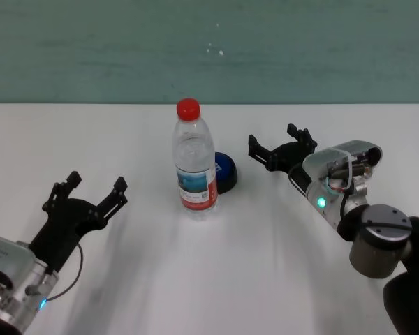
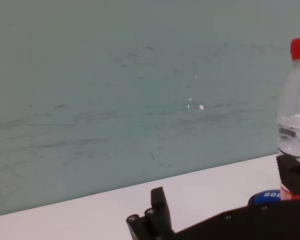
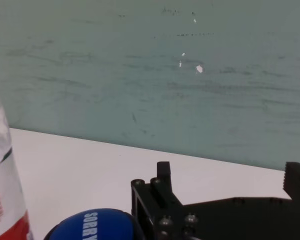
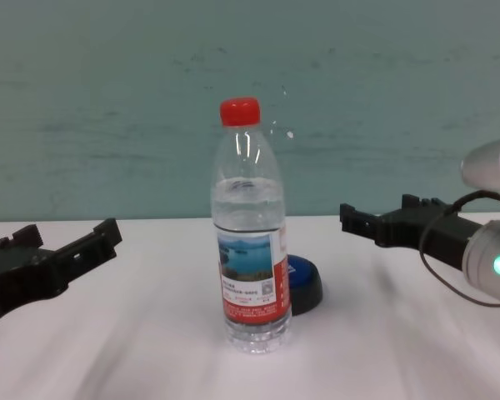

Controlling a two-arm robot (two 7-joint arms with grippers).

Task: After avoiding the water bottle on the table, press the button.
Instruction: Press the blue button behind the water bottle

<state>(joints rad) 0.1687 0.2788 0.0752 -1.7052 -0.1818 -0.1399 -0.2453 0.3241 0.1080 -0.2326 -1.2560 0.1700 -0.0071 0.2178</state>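
The water bottle (image 1: 195, 160), clear with a red cap and a red-and-white label, stands upright at the middle of the white table (image 1: 265, 279). The blue button (image 1: 227, 172) on its black base sits just behind the bottle and to its right, partly hidden by it. My right gripper (image 1: 274, 139) is open and empty, a little right of the button and above the table. My left gripper (image 1: 96, 185) is open and empty, well left of the bottle. The chest view shows the bottle (image 4: 252, 250) in front of the button (image 4: 304, 283). The right wrist view shows the button (image 3: 97, 225) close by.
A teal wall (image 1: 209, 49) runs along the table's far edge. Bare tabletop lies to the left and right of the bottle and in front of it.
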